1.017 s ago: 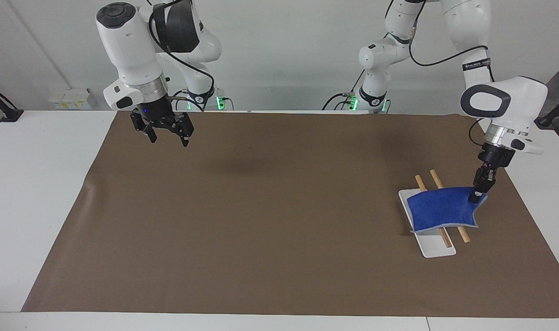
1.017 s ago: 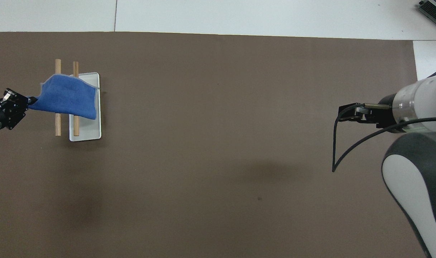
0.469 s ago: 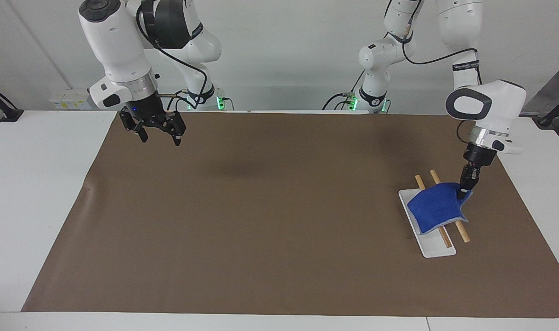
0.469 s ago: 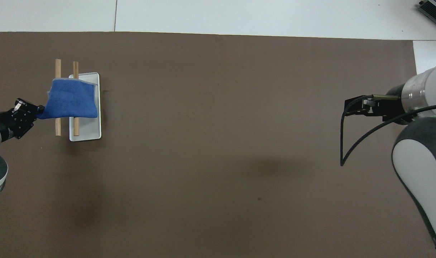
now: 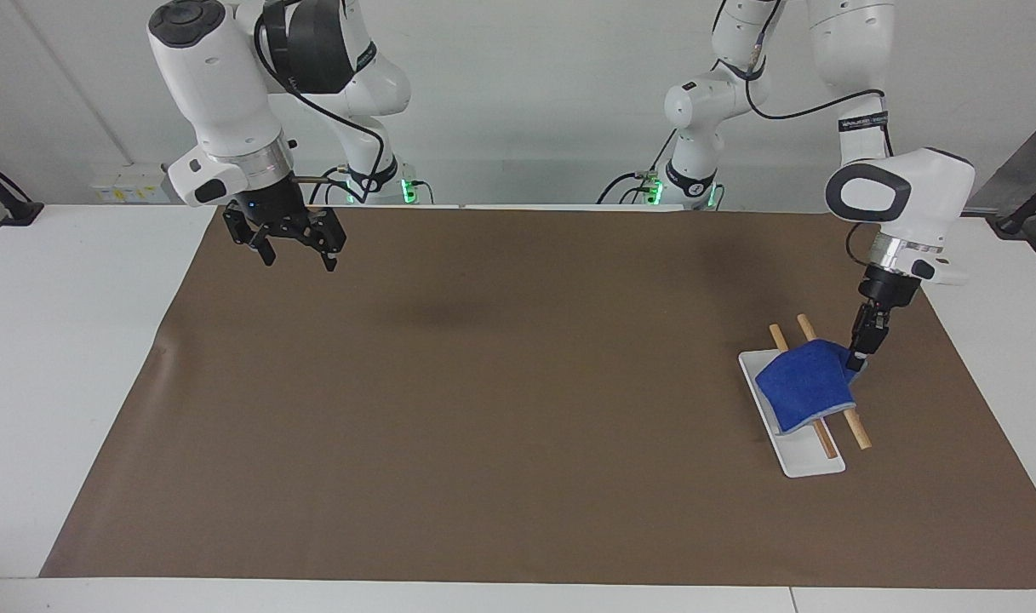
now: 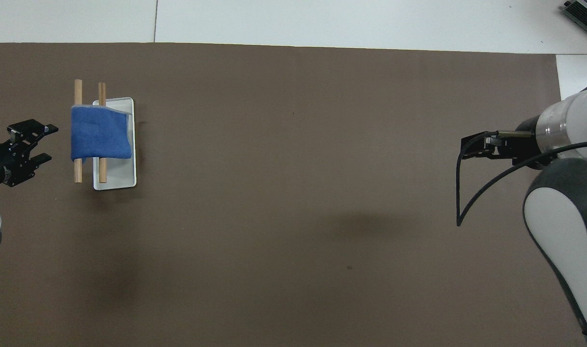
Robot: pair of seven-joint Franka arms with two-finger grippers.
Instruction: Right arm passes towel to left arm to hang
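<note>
The blue towel point(image 5: 805, 385) hangs draped over two wooden rods point(image 5: 855, 430) of a small rack with a white base point(image 5: 811, 464), toward the left arm's end of the table. In the overhead view the towel point(image 6: 100, 140) covers the middle of both rods point(image 6: 77, 171). My left gripper point(image 5: 856, 361) is beside the towel's edge, open and empty; in the overhead view the left gripper point(image 6: 46, 142) stands apart from the cloth. My right gripper point(image 5: 296, 252) is open and empty, up in the air over the mat at the right arm's end, and waits; it also shows in the overhead view point(image 6: 472, 147).
A brown mat point(image 5: 500, 409) covers most of the white table point(image 5: 66, 340). A black cable point(image 6: 459, 193) loops from the right wrist.
The left gripper has opened and let go of the towel's corner, and the towel has settled over the rods. The left gripper now stands apart from the cloth. The right arm has barely moved.
</note>
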